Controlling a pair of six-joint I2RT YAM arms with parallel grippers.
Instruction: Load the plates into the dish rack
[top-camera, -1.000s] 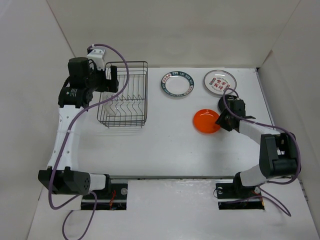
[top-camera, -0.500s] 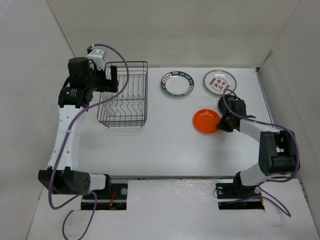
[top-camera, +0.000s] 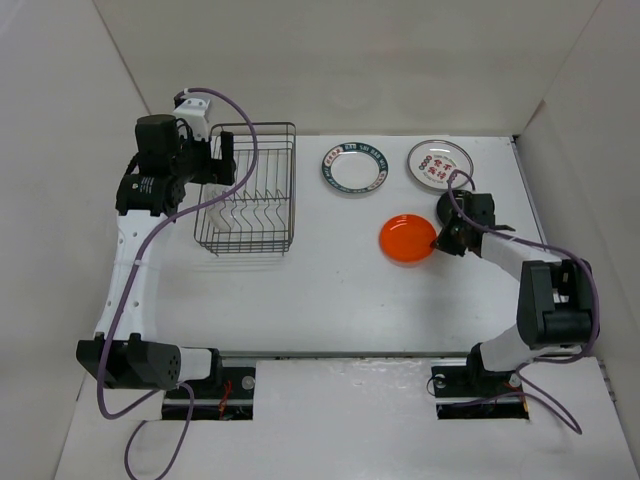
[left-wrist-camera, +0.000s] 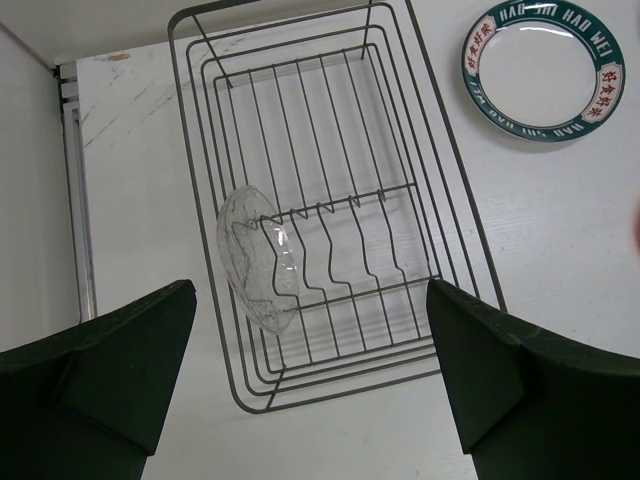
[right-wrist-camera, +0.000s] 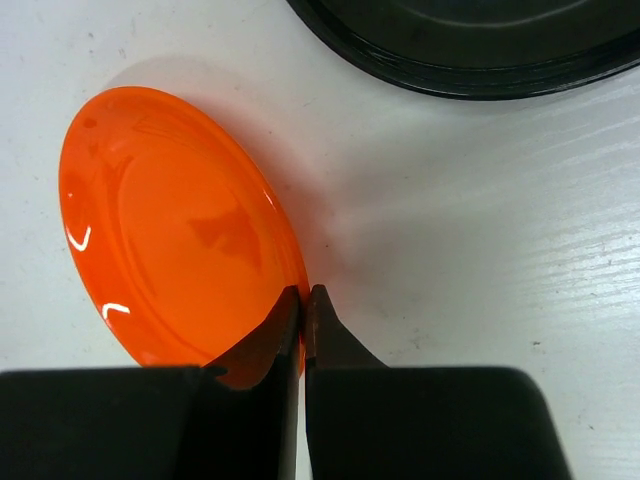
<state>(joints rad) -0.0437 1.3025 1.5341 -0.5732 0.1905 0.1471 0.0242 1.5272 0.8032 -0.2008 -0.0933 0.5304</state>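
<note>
My right gripper (right-wrist-camera: 306, 295) is shut on the right rim of the glossy orange plate (right-wrist-camera: 175, 225), which tilts up off the table (top-camera: 406, 238). A glossy black plate's rim (right-wrist-camera: 470, 60) shows just beyond it in the right wrist view. The blue-green rimmed plate (top-camera: 353, 168) and the red-marked white plate (top-camera: 439, 162) lie flat at the back. The dark wire dish rack (top-camera: 247, 188) holds a clear plate (left-wrist-camera: 255, 260) standing among its prongs at the left end. My left gripper (left-wrist-camera: 308, 300) is open and empty, above the rack (top-camera: 213, 160).
White walls close the table in on the left, the back and the right. The right arm's purple cable (top-camera: 455, 185) loops just below the red-marked plate. The blue-green rimmed plate (left-wrist-camera: 545, 70) lies right of the rack.
The orange plate has shifted a little left and tipped up in my right gripper. The left arm has not moved.
</note>
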